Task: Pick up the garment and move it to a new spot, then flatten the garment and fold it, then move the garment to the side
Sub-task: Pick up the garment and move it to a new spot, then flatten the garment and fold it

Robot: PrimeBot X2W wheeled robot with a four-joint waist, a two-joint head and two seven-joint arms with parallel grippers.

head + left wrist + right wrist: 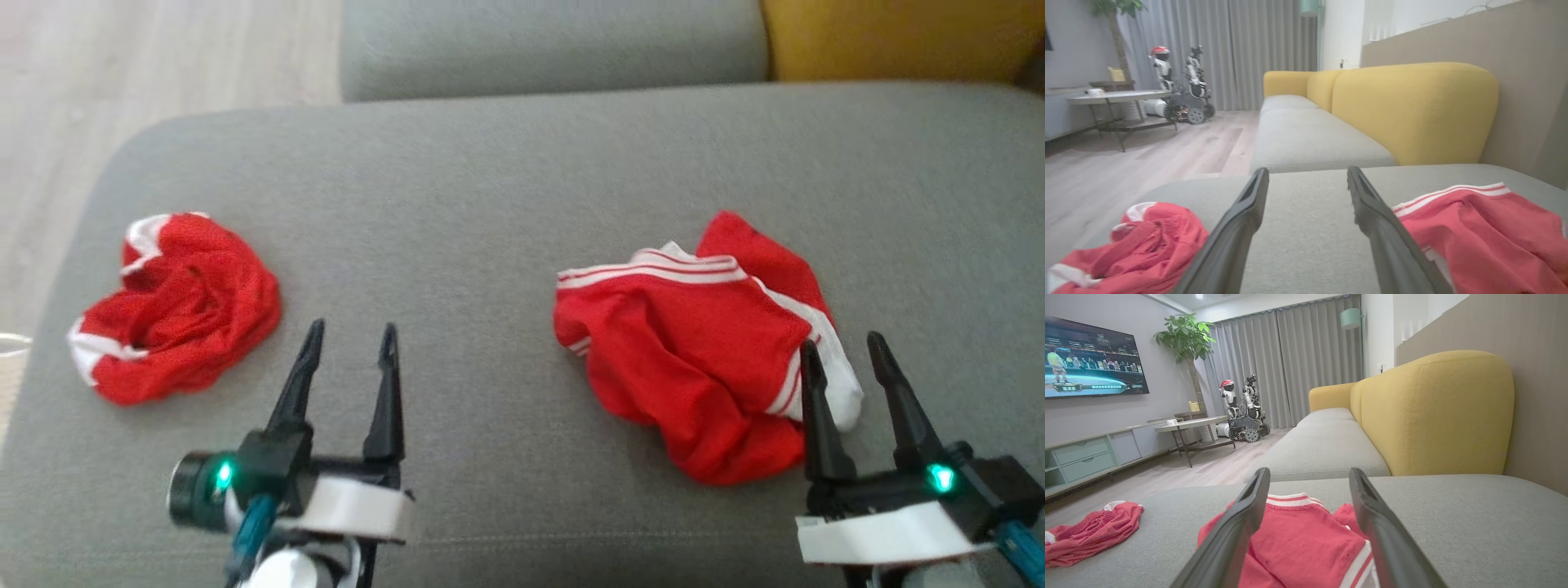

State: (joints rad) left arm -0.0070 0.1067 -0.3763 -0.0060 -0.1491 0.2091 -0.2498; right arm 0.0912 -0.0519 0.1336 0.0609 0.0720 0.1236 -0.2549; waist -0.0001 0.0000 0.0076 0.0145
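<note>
both hands, left hand (pixel 351 331) and right hand (pixel 841 343), gape wide.

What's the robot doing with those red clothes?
The robot has two crumpled red clothes on the grey sofa cushion: the left garment and the right garment. Its left gripper hangs open between them, holding nothing. Its right gripper is open over the right garment's edge. Nothing is flattened or folded yet.

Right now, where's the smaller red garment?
Head view: the smaller red garment lies at the left of the grey cushion, left of the left gripper, apart from the larger red garment.
</note>
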